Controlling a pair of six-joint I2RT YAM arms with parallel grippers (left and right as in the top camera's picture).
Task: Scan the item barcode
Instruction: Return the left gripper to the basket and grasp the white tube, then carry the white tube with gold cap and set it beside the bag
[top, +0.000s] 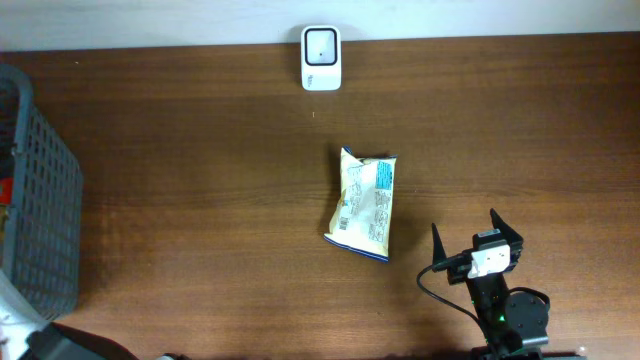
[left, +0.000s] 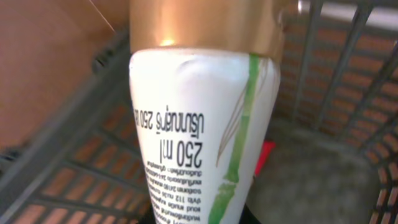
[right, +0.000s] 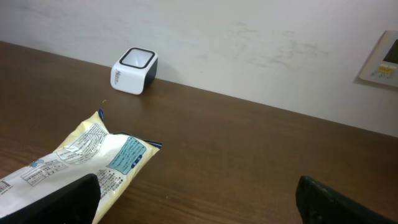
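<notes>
The bottle (left: 205, 124) is held above the grey basket (left: 348, 68) at the tabletop's (top: 200, 200) left edge, well apart from the white scanner (top: 321, 58) — so I judge the task barely begun, with carrying and scanning both left. Its long axis runs up my left wrist view, gold cap at the far end, print upside down, no barcode showing. The left end effector has closed on it; the right end effector (top: 478, 240) hangs wide open and empty.
</notes>
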